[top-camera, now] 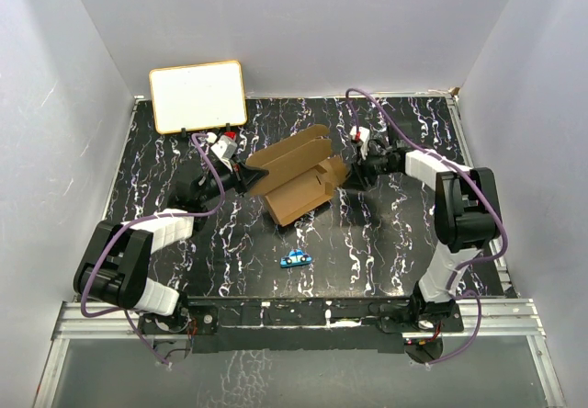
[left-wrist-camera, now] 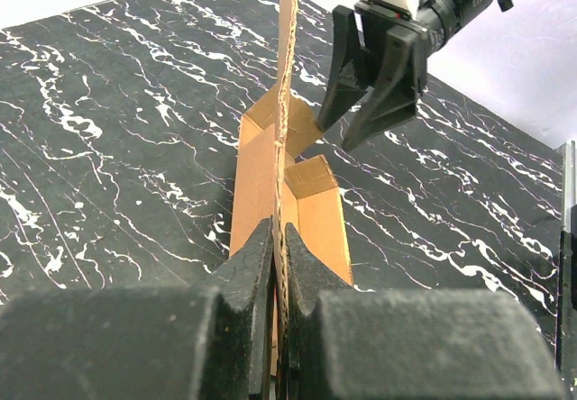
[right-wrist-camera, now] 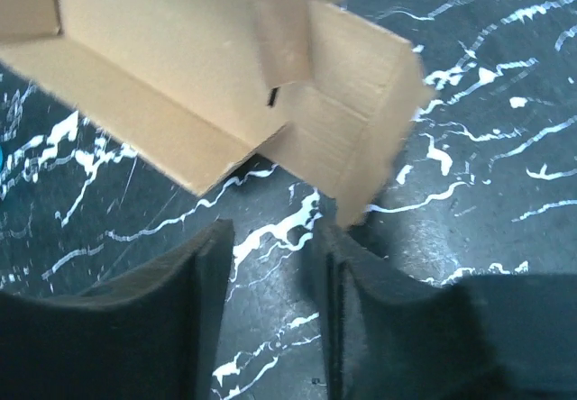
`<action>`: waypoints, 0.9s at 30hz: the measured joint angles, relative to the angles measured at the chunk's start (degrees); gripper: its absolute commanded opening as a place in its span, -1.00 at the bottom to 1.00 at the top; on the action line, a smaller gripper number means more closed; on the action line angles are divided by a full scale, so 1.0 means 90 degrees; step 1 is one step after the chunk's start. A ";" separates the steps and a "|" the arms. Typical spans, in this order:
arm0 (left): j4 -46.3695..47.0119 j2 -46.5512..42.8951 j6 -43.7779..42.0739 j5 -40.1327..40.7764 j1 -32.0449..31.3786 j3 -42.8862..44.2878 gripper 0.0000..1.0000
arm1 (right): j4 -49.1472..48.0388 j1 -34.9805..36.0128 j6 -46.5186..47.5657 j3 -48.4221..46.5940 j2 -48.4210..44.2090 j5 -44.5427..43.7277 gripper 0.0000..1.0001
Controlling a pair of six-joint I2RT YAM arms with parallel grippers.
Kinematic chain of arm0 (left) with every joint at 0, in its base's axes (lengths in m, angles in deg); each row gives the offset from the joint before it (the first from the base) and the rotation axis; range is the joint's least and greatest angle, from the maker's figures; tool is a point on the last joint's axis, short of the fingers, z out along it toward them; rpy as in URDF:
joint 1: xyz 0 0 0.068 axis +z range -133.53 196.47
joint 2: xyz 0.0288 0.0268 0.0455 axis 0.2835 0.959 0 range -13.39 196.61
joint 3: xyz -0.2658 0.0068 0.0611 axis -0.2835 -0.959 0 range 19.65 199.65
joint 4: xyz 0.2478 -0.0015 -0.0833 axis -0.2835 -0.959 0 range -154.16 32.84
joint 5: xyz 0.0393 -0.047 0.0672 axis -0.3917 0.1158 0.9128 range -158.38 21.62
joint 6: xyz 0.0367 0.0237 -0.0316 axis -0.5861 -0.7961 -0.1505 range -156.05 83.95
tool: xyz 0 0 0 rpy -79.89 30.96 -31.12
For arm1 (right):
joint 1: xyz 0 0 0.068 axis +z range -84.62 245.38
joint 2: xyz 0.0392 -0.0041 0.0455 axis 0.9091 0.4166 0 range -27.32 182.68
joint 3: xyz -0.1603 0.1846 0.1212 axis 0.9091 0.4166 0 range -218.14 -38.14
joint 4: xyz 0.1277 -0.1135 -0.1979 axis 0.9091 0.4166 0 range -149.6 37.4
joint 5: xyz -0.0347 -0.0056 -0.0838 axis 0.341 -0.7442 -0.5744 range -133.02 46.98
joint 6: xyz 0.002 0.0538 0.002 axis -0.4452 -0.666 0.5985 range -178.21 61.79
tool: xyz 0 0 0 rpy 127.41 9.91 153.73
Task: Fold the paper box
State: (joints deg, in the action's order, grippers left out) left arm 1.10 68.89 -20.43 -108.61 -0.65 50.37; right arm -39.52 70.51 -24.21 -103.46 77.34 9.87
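The paper box is plain brown cardboard, partly folded, lying mid-table with flaps raised. My left gripper is shut on the left edge of one upright flap. In the left wrist view that thin cardboard edge runs up from between the closed pads of the gripper. My right gripper is at the box's right end, open and holding nothing. In the right wrist view the box lies just beyond the spread gripper; a flap corner hangs just over the right fingertip. The left wrist view also shows my right gripper.
A white board with a tan frame leans at the back left. A small blue object lies in front of the box. White walls enclose the black marbled table on three sides.
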 measured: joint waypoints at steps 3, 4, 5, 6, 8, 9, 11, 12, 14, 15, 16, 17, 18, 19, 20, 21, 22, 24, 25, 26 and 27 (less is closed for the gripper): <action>0.0000 0.0000 0.0002 -0.0012 0.0000 0.0000 -1.00 | 0.0299 -0.0015 0.1098 0.0279 -0.0296 0.0238 0.21; 0.0000 0.0000 0.0002 -0.0012 0.0000 0.0000 -1.00 | 0.0398 0.0002 0.1411 0.0413 -0.0425 0.0291 0.24; 0.0000 0.0000 0.0002 -0.0015 0.0000 0.0000 -1.00 | 0.0459 0.0022 0.1693 0.0532 -0.0534 0.0325 0.24; 0.0000 0.0000 0.0002 -0.0019 0.0002 0.0000 -1.00 | 0.0493 0.0053 0.1909 0.0617 -0.0607 0.0342 0.24; 0.0000 0.0000 0.0005 -0.0032 0.0002 0.0000 -1.00 | 0.0561 0.0160 0.2334 0.0755 -0.0707 0.0313 0.23; 0.0000 0.0000 0.0007 -0.0032 0.0000 0.0000 -1.00 | 0.0568 0.0233 0.2465 0.0787 -0.0709 0.0265 0.23; 0.0000 0.0000 0.0015 -0.0044 0.0002 0.0000 -1.00 | 0.0517 0.0413 0.2606 0.0821 -0.0707 0.0097 0.22; 0.0000 0.0000 0.0027 -0.0053 0.0002 0.0000 -1.00 | 0.0461 0.0500 0.2637 0.0838 -0.0707 -0.0002 0.22; 0.0000 0.0000 0.0032 -0.0063 0.0000 0.0000 -1.00 | 0.0313 0.0656 0.2657 0.0874 -0.0707 -0.0209 0.20; 0.0000 0.0000 0.0034 -0.0073 0.0000 0.0000 -1.00 | 0.0257 0.0712 0.2659 0.0879 -0.0707 -0.0284 0.20; 0.0000 0.0002 0.0041 -0.0078 0.0002 0.0000 -1.00 | 0.0202 0.0736 0.2659 0.0879 -0.0702 -0.0357 0.19; 0.0000 0.0002 0.0046 -0.0078 0.0000 0.0000 -1.00 | 0.0126 0.0753 0.2657 0.0879 -0.0697 -0.0442 0.19; 0.0000 0.0000 0.0049 -0.0078 0.0002 0.0000 -1.00 | 0.0068 0.0753 0.2659 0.0879 -0.0687 -0.0520 0.18; 0.0000 0.0002 0.0049 -0.0080 0.0000 0.0000 -1.00 | 0.0012 0.0753 0.2657 0.0879 -0.0673 -0.0585 0.16; 0.0000 0.0002 0.0051 -0.0080 0.0002 0.0000 -1.00 | -0.0053 0.0755 0.2659 0.0884 -0.0658 -0.0644 0.14; 0.0000 0.0002 0.0051 -0.0080 0.0000 0.0000 -1.00 | -0.0109 0.0770 0.2667 0.0899 -0.0648 -0.0697 0.11; 0.0000 0.0007 0.0051 -0.0080 0.0002 0.0000 -1.00 | -0.0131 0.0784 0.2674 0.0906 -0.0646 -0.0741 0.08; 0.0002 0.0019 0.0051 -0.0080 0.0002 0.0000 -1.00 | -0.0214 0.0862 0.2708 0.0957 -0.0641 -0.0816 0.03; 0.0002 0.0027 0.0053 -0.0080 0.0002 0.0000 -1.00 | -0.0233 0.0918 0.2718 0.0979 -0.0634 -0.0850 0.01; 0.0002 0.0034 0.0053 -0.0080 0.0002 0.0000 -1.00 | -0.0238 0.1013 0.2730 0.0996 -0.0614 -0.0882 0.00; 0.0000 0.0039 0.0053 -0.0080 0.0000 0.0000 -1.00 | -0.0245 0.1069 0.2739 0.0996 -0.0583 -0.0903 -0.01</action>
State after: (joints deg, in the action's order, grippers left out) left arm 1.10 69.24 -19.95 -109.33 -0.65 50.37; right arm -41.73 80.12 0.44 -94.50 72.10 1.74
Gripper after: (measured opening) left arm 0.014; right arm 0.515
